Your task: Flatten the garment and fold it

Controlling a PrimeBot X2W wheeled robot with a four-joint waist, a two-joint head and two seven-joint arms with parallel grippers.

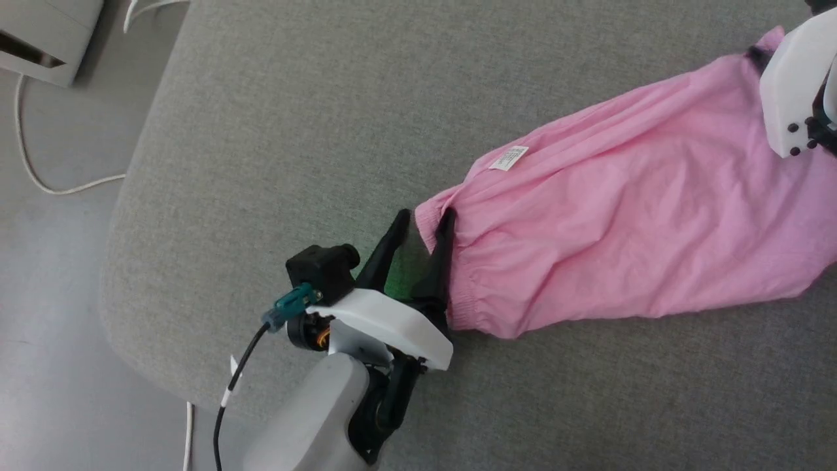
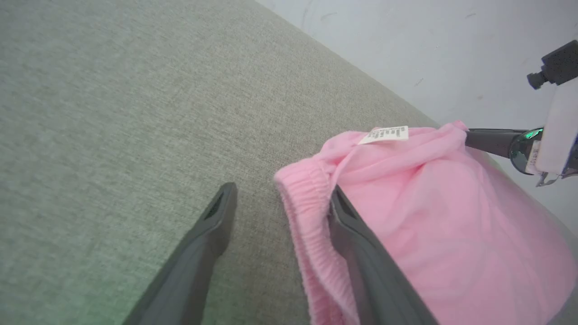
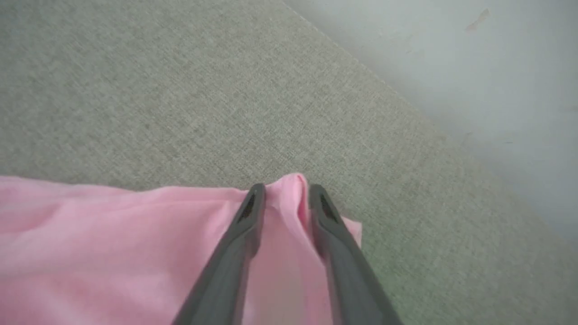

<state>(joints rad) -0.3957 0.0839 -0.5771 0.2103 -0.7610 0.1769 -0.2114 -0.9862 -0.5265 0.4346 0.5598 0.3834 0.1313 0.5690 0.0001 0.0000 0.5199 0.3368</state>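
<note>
Overhead, floor cable (image 1: 39,178) left of garment (image 1: 621,248)

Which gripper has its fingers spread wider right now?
The left gripper: its fingers straddle the garment's waistband corner wide apart, while the right gripper's stand closer together, cloth between them.

The white tag (image 1: 509,157) on the garment (image 1: 628,229) carries printed lines too small to read.
</note>
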